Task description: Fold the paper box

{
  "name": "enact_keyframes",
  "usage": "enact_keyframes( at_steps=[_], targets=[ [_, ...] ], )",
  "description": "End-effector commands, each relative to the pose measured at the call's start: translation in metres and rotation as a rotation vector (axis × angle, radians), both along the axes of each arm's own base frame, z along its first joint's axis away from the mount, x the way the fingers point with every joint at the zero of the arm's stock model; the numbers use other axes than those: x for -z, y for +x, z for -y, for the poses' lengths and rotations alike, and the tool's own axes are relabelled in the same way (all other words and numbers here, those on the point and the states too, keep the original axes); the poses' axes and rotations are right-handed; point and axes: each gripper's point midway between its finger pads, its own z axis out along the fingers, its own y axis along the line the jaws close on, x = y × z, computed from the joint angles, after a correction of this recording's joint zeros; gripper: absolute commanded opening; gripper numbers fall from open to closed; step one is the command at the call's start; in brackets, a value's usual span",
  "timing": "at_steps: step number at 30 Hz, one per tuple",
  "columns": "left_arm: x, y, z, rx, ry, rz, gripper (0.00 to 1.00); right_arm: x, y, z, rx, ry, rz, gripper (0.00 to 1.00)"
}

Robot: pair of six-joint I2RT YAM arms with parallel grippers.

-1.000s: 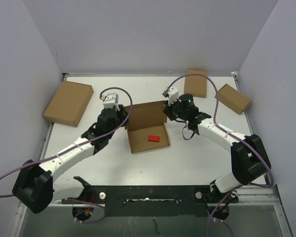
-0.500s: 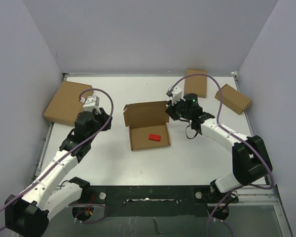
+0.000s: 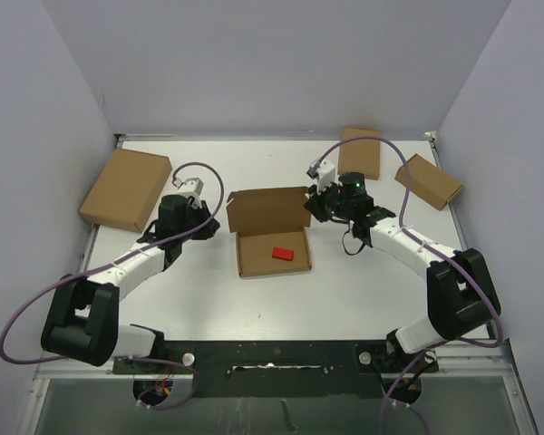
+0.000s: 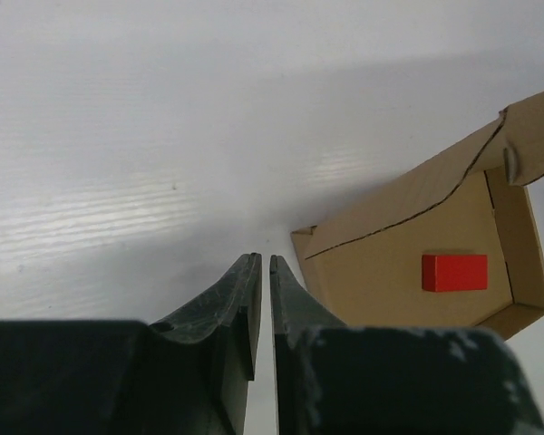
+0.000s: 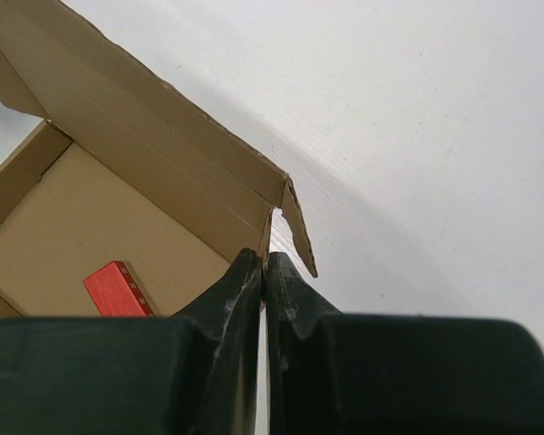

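The paper box [image 3: 258,261] lies open mid-table, its lid [image 3: 267,210] standing up at the back, and a small red block [image 3: 282,254] rests on its floor. My right gripper [image 3: 310,207] is at the box's back right corner. In the right wrist view this gripper [image 5: 264,256] is shut on the cardboard edge beside the lid's side flap [image 5: 297,231]. My left gripper [image 3: 207,220] is held above the table left of the box, apart from it. Seen from the left wrist, it [image 4: 265,258] holds nothing, its jaws a sliver apart, and the box corner [image 4: 344,258] lies just to their right.
A larger brown box [image 3: 126,188] lies at the back left. Two smaller brown boxes [image 3: 360,151] [image 3: 429,181] lie at the back right. Grey walls close in the table on three sides.
My left gripper has moved away from the box's left side, drawn back to the left, and closed its jaws. The right gripper has stayed clamped on the box's right corner.
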Motion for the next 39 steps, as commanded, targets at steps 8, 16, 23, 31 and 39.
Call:
enact_keyframes(
  at_steps=[8,16,23,31,39],
  targets=[
    [-0.038,0.026,0.047,0.113,-0.042,0.174,0.08,-0.038,0.007,-0.003,-0.01,0.063,0.107,0.0],
    [-0.046,0.025,0.055,0.163,-0.059,0.201,0.09,-0.038,0.007,-0.003,-0.01,0.066,0.103,0.0],
    [-0.044,0.019,0.058,0.179,-0.077,0.193,0.11,-0.037,0.006,-0.003,-0.025,0.066,0.1,0.0],
    [-0.073,-0.003,0.034,0.129,-0.077,0.26,0.39,-0.041,0.005,0.0,-0.044,0.078,0.103,0.0],
    [-0.121,-0.028,0.018,0.104,-0.164,0.373,0.98,-0.042,0.005,0.005,-0.052,0.086,0.102,0.0]
  ],
)
